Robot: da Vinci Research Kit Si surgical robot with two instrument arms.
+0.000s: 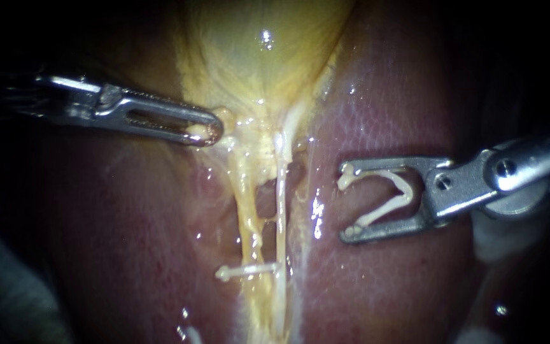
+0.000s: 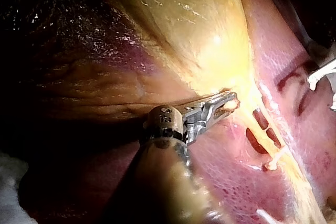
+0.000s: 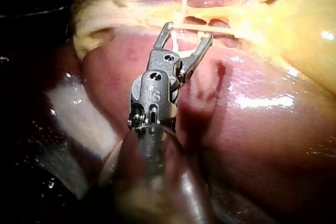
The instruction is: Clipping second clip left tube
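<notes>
The yellow gallbladder (image 1: 262,57) narrows into two tubes: a yellowish left tube (image 1: 247,216) and a thin whitish right tube (image 1: 281,210). A white clip (image 1: 247,271) sits across the left tube low down, also seen as the clip (image 2: 274,162) and the clip (image 3: 184,1). My left instrument (image 1: 210,132) is shut on tissue at the gallbladder's neck, as the left wrist view confirms for this instrument (image 2: 231,102). My right instrument (image 1: 348,202) lies over the liver to the right of the tubes, apart from them. Its jaws stand wide and hold an open white clip (image 1: 386,194) between them.
Reddish liver (image 1: 383,286) lies on both sides of the tubes. A window gapes between the two tubes (image 1: 265,194). White gauze (image 3: 79,108) lies beside the liver by my right instrument (image 3: 187,31).
</notes>
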